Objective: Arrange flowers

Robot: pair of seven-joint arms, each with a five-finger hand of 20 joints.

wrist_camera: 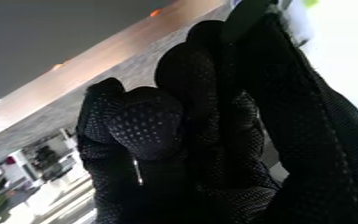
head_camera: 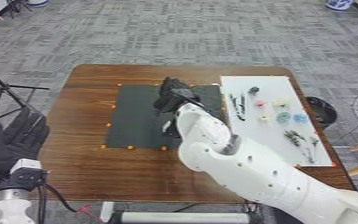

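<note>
Grey carpet [head_camera: 158, 45] surrounds my brown table [head_camera: 78, 165]. I have my right hand [head_camera: 175, 95] over the dark mat [head_camera: 133, 117], thumb and finger pinching a green leaf [wrist_camera: 244, 21]. Flowers [head_camera: 283, 117] lie on the white board [head_camera: 255, 145]. My left hand [head_camera: 15, 145] hangs beside the table, fingers straight.

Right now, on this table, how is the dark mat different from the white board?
The dark mat lies near the middle, but the white board lies toward the right side.
The white board carries colorful flowers and green sprigs, while the right hand is over the dark mat.
The white board looks longer from front to back than the dark mat.
Both lie flat, with orange marks at their edges.
</note>
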